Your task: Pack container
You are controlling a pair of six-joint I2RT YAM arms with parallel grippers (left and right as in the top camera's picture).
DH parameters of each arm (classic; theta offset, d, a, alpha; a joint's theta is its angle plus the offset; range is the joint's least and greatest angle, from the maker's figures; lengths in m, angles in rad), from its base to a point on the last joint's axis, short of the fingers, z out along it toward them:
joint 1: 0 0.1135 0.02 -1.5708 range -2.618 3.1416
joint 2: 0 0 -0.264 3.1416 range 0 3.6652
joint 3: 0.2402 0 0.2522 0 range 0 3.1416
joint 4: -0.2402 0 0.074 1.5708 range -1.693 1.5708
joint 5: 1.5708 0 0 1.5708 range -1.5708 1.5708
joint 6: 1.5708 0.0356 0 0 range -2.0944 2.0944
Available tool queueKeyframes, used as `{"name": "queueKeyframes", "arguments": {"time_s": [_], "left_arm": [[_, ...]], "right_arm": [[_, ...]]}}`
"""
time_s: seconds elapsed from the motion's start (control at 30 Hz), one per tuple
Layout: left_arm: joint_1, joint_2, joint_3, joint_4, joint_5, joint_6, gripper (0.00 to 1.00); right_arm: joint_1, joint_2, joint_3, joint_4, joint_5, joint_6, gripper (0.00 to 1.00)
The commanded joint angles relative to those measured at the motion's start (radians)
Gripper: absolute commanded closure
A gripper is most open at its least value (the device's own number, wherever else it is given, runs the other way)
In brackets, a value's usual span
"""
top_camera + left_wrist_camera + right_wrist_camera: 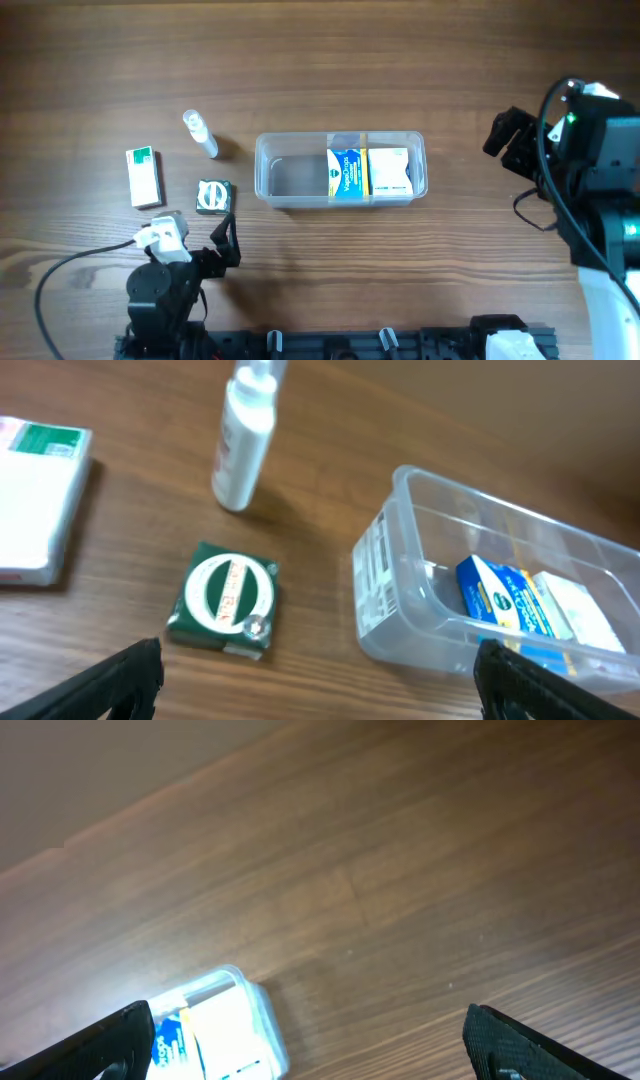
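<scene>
Table (400, 60): dark wood-grain top, everything rests on it.

Container (262, 170): clear plastic rectangular tub with rounded corners and a rim. It sits upright near the middle of the table, long side running left to right. The left half is bare. In the right half stand a blue-and-yellow carton (345, 173) and a white-and-yellow carton (390, 172), touching side by side.

Right gripper (310, 1040): jaws spread wide, nothing held, well to the right of the container.

Left gripper (318, 678): jaws spread wide, nothing held, near the front edge and just in front of the green box.

White flat box with a green end (144, 177): lies well left of the container.

Green square box with a white round label (213, 195): lies flat between the white box and the container, touching neither.

Small clear bottle (200, 133): stands upright behind the green box, apart from the container.
</scene>
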Motion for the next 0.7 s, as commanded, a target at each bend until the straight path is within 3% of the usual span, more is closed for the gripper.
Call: {"name": "queueKeyframes", "arguments": {"time_s": [0.0,0.2,0.37,0.53,0.67], "left_arm": [[0.006,0.133,0.214,-0.048,-0.166,-0.006,0.00],[0.008,0.463,0.529,-0.175,-0.364,0.003,0.00],[0.010,0.719,0.757,-0.242,-0.234,0.006,0.00],[0.011,0.823,0.795,-0.234,-0.250,0.000,0.00],[0.066,0.900,0.795,-0.274,-0.290,-0.131,0.00]], "right_arm": [[-0.004,0.065,0.010,-0.001,0.004,-0.019,0.00],[-0.004,0.170,0.010,-0.001,0.004,-0.019,0.00],[-0.004,0.262,0.010,-0.002,0.003,-0.020,0.00],[-0.004,0.320,0.010,-0.001,0.003,-0.020,0.00],[-0.004,0.346,0.010,-0.001,0.004,-0.020,0.00]]}}
